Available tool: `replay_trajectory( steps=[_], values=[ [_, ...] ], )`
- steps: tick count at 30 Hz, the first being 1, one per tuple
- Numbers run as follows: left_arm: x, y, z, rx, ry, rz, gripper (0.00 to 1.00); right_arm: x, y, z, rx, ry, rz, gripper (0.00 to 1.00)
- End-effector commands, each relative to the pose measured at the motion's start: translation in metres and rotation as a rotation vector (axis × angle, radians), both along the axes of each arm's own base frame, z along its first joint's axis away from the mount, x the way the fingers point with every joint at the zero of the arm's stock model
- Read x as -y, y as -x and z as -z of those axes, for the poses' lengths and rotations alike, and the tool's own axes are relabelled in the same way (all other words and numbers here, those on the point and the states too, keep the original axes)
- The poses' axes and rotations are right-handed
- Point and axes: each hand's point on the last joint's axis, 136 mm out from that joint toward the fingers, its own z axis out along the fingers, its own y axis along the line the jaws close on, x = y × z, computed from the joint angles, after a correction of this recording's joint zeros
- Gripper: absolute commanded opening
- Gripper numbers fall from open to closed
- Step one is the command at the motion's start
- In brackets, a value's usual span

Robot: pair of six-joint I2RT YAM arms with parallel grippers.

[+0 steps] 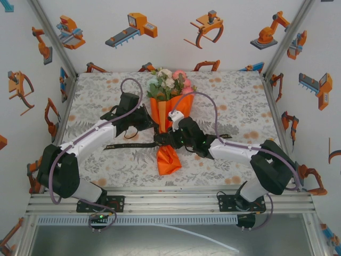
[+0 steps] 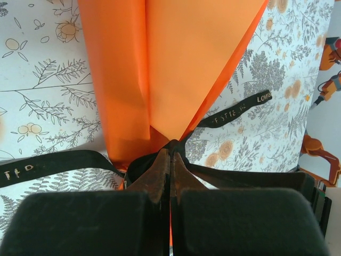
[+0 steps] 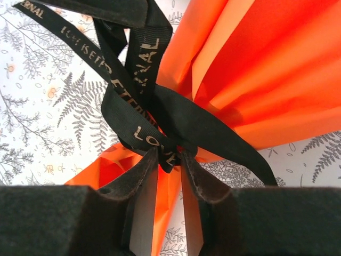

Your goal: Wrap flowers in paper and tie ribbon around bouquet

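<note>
The bouquet [image 1: 168,125] lies mid-table: an orange paper [image 2: 176,64] cone with the flowers [image 1: 169,82] pointing at the far wall. The black ribbon [image 1: 125,145] circles its narrow waist and is knotted there, with loose ends trailing left and right on the cloth. My left gripper [image 2: 170,153] is shut at the knot, and ribbon [image 3: 128,106] strands run up taut into it. My right gripper [image 3: 169,154] meets it from the right. Its fingers stand apart, and the knot's short lettered end hangs between the tips. Stems are hidden inside the paper [image 3: 266,69].
The floral tablecloth [image 1: 240,96] covers the table, boxed in by printed walls at the back and both sides. A metal rail [image 1: 170,202] runs along the near edge by the arm bases. Purple cables loop above both arms.
</note>
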Motion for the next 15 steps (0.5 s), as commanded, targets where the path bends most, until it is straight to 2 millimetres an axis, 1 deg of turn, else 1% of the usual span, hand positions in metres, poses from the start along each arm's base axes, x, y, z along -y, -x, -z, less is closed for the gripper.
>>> replay_trajectory(
  steps=[1,5,7,9,12,15],
  values=[
    [-0.001,0.0,-0.009,0.023,0.027,-0.009,0.0,0.003,-0.011,-0.008,0.028,0.014,0.047,0.3],
    [-0.004,0.001,-0.011,0.034,0.023,-0.015,0.0,0.001,-0.013,-0.001,0.011,0.04,0.044,0.39],
    [-0.005,0.002,-0.011,0.034,0.02,-0.016,0.0,0.003,-0.015,0.001,0.007,0.051,0.057,0.4],
    [-0.006,0.003,-0.011,0.035,0.02,-0.018,0.0,0.01,-0.019,0.002,0.009,0.07,0.1,0.4],
    [-0.006,0.003,-0.011,0.035,0.02,-0.019,0.0,0.017,-0.022,0.0,0.013,0.099,0.135,0.37],
    [-0.004,0.002,-0.01,0.031,0.024,-0.013,0.0,0.018,-0.022,0.003,-0.015,0.126,0.148,0.37]
  ],
)
